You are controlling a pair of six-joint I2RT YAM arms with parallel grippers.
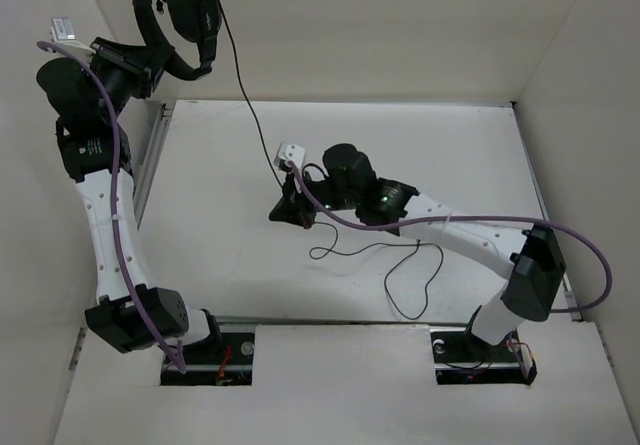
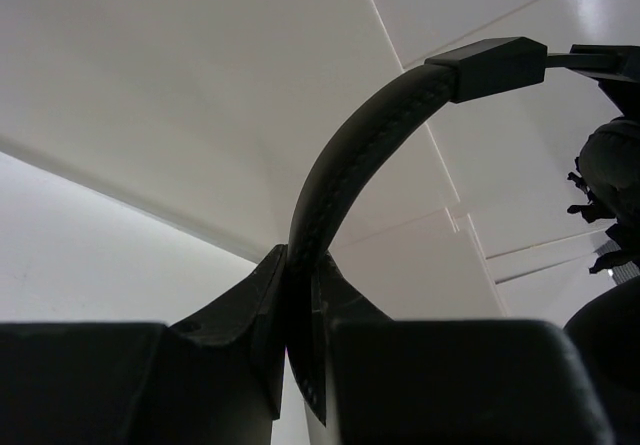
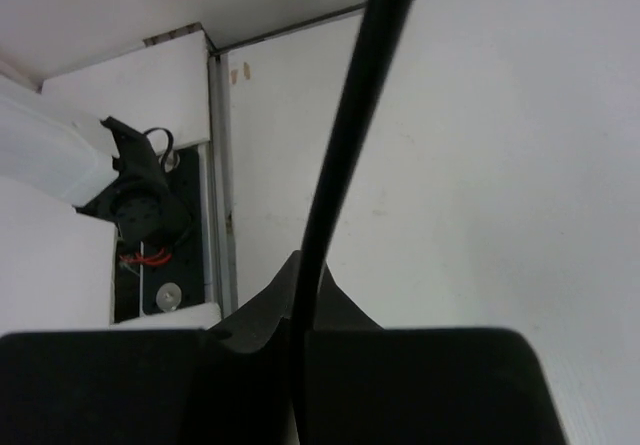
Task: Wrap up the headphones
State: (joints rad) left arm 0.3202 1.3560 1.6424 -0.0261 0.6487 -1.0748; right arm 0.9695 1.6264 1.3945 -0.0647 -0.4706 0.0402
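The black headphones (image 1: 190, 10) hang high at the far left, above the table. My left gripper (image 1: 150, 50) is shut on their headband (image 2: 350, 155), which arcs up between the fingers in the left wrist view; an earcup (image 2: 612, 180) shows at the right. The thin black cable (image 1: 245, 95) runs from the headset down to my right gripper (image 1: 292, 205), which is shut on the cable (image 3: 345, 155) near mid-table. The rest of the cable lies in loose loops (image 1: 410, 270) on the table in front of the right arm.
White walls enclose the table at the back and both sides. A metal rail (image 1: 150, 165) runs along the table's left edge. Purple arm cables (image 1: 115, 155) drape along both arms. The arm bases (image 1: 210, 350) sit at the near edge.
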